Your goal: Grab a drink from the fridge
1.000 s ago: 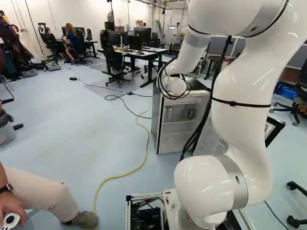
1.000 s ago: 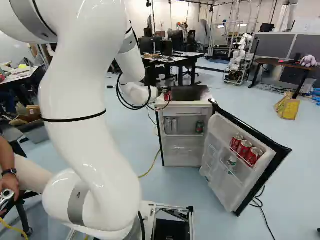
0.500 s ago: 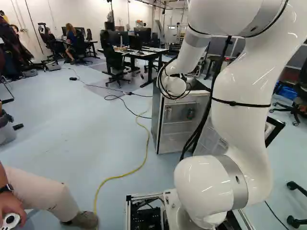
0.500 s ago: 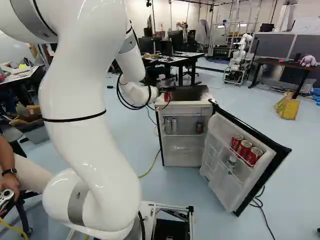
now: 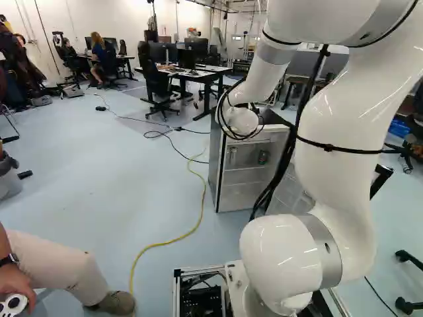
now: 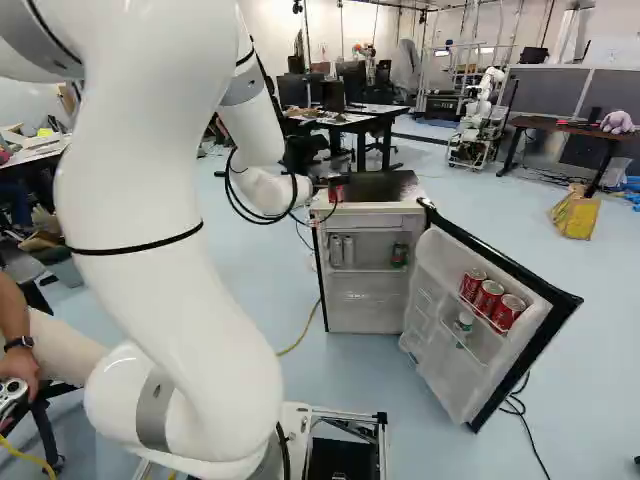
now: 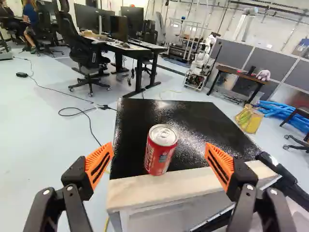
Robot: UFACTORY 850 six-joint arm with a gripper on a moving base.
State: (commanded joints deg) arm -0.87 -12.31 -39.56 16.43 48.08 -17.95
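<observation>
Red can [image 7: 161, 150] — hidden in the left base view — stands beyond the spread tool [image 6: 334, 182].

The red cylindrical metal can [image 7: 157, 157] bears white lettering under a silver lid [image 7: 163, 134]. The black two-fingered claw [image 6: 331, 182] has ridged orange pads [image 7: 98, 164]. The boxy white fridge [image 6: 372, 222] wears a glossy black top [image 7: 137, 121], speckled pale.

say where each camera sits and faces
Left base view: behind and left of the arm, looking ahead and down at the fridge; arm right of middle.
Right base view: behind and right, also looking ahead and down, fridge door open; arm left of middle.
Wrist view: on the wrist, looking along the open claw, fingers showing, at the red can.
All three share the fridge.
</observation>
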